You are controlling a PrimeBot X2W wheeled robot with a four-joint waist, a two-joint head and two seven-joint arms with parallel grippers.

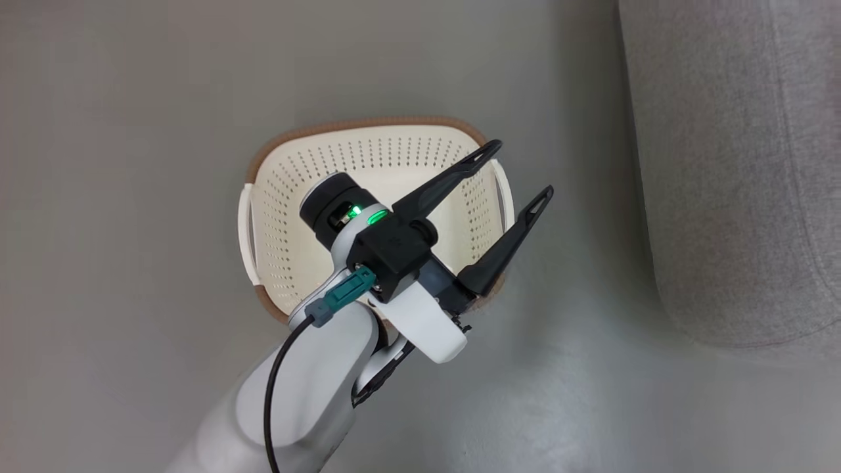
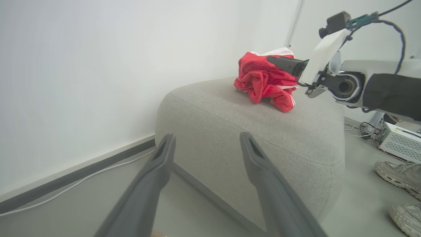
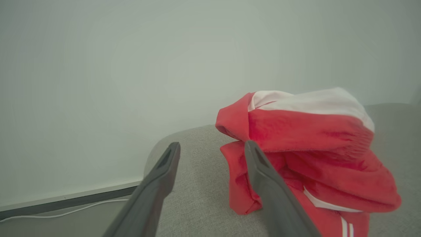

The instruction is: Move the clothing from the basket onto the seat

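The red clothing (image 2: pixel 263 79) with white trim lies bunched on top of the grey seat (image 2: pixel 263 131). My right gripper (image 3: pixel 212 145) is open at the seat's top. The clothing (image 3: pixel 312 138) sits just beyond its right finger and nothing is between the fingers. From the left wrist view, one of its dark fingers (image 2: pixel 283 63) reaches the heap from the right. My left gripper (image 1: pixel 522 169) hangs open above the cream basket (image 1: pixel 368 123) and points toward the seat (image 1: pixel 736 164). The visible part of the basket holds no fabric. The arm hides its near side.
A white wall and dark baseboard with a white cable (image 2: pixel 82 181) run behind the seat. A person's pale shoes (image 2: pixel 398 174) and a grey box with wires (image 2: pixel 401 143) are on the floor at the seat's far side. Grey floor surrounds the basket.
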